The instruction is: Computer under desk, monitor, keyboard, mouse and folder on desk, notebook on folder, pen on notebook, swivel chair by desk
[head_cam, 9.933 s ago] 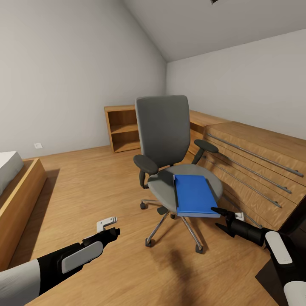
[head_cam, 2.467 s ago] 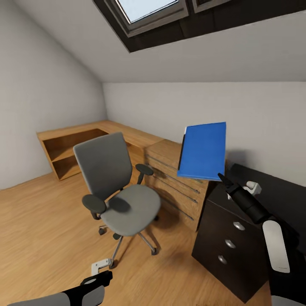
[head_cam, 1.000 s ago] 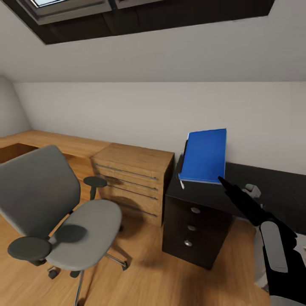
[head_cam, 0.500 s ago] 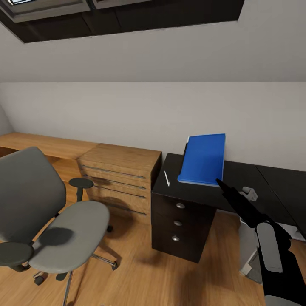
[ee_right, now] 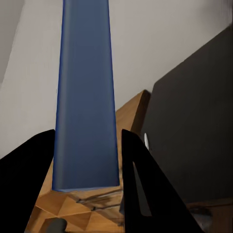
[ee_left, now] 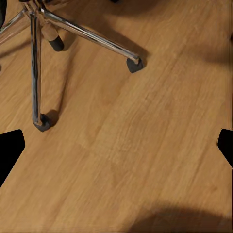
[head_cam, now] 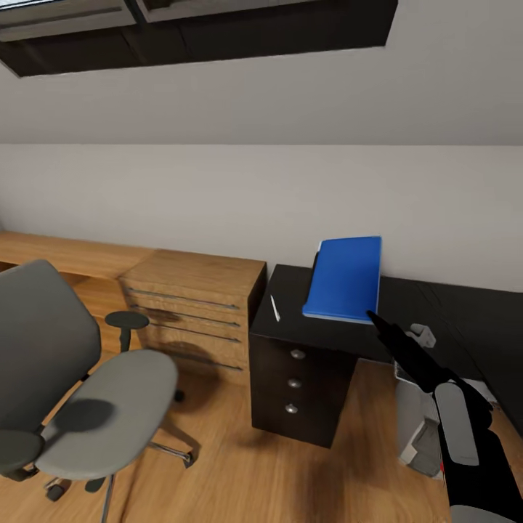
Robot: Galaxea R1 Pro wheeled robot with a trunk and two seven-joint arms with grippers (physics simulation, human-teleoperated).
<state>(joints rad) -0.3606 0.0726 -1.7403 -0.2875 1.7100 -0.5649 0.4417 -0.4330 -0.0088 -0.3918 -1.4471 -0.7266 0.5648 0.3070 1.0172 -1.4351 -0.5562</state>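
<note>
The head camera looks forward and slightly down across the room at the desk (head_cam: 319,327), the swivel chair (head_cam: 87,392) and the wall. The left wrist camera faces close down onto the wooden floor (ee_left: 141,145), sharing the chair's chrome base. The right wrist camera looks along the folder (ee_right: 86,97), sharing it and the desk.

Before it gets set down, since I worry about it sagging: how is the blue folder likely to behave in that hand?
The folder juts out flat from the right hand, pinched at one corner, so it is probably stiff and light. Its thin smooth cover may slip or pivot. Over the desk, it should land flat.
</note>
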